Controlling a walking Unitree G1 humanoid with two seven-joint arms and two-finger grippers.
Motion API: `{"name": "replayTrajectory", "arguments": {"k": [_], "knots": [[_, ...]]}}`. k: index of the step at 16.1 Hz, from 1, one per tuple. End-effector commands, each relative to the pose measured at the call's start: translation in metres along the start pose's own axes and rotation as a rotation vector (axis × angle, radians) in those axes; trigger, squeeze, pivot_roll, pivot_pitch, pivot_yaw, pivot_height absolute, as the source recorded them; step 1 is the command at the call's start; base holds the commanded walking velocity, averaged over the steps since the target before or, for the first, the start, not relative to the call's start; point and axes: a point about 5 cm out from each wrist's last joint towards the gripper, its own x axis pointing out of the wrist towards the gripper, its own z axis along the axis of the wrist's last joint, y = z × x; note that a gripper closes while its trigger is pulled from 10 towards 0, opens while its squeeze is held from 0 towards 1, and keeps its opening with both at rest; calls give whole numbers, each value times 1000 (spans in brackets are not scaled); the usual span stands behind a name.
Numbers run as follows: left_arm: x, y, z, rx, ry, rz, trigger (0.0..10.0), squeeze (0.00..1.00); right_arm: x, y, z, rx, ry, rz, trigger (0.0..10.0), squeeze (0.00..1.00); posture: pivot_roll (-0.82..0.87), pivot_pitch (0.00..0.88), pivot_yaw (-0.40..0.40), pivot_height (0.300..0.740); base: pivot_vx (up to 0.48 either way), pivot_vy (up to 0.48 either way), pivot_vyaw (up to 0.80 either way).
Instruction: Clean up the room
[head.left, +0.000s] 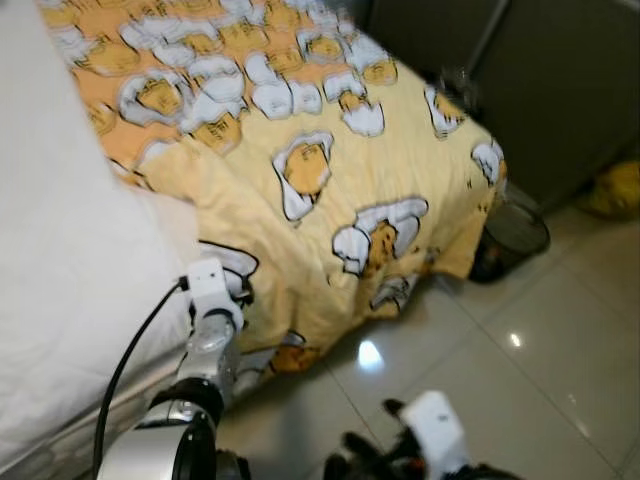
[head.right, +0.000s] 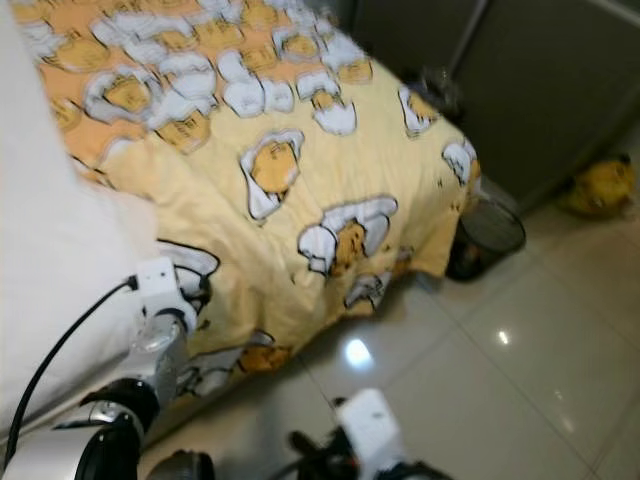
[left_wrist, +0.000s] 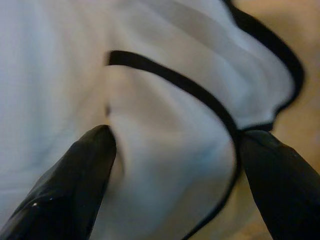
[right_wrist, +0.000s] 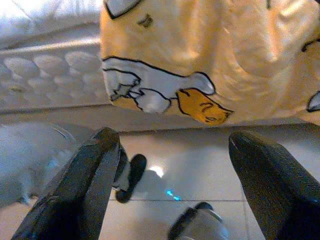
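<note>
Where blanket (head.left: 330, 150) drapes, left claw (left_wrist: 172, 165) spread, print unlettered.

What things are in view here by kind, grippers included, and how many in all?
Blanket: 1
White sheet: 1
Mesh bin: 1
Yellow bag: 1
Grippers: 2, left open against the blanket, right open over the floor
Total: 6

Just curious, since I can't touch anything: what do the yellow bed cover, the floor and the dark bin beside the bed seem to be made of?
Yellow bed cover: soft printed fabric, matte; it drapes and creases over the bed's edge. Floor: glossy pale tiles, with grout lines and bright light reflections. Bin: dark and see-through looking, possibly wire mesh; blur leaves that open.
</note>
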Motion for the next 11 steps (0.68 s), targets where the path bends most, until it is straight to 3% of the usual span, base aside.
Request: {"name": "replayTrajectory", "arguments": {"k": [1,6,7,8,11], "knots": [[-3,-3,-9,2,16,-13,10000,0,-4,1,0,-11,26,-27,10000,0,-150,219,-131,740,0,0,0],[-10,14,-30,99,79,76,10000,0,-9,21,5,-3,60,-7,10000,0,-174,244,-158,740,0,0,0],[-11,22,-33,108,93,120,10000,0,-17,19,3,-1,69,-7,10000,0,-174,245,-164,740,0,0,0],[-12,24,-34,104,89,119,0,0,-33,11,-1,-5,85,-11,10000,0,-170,243,-164,740,0,0,0],[-12,27,-32,109,68,122,0,0,-38,9,-2,-3,101,-13,10000,0,-156,237,-157,740,0,0,0]]}}
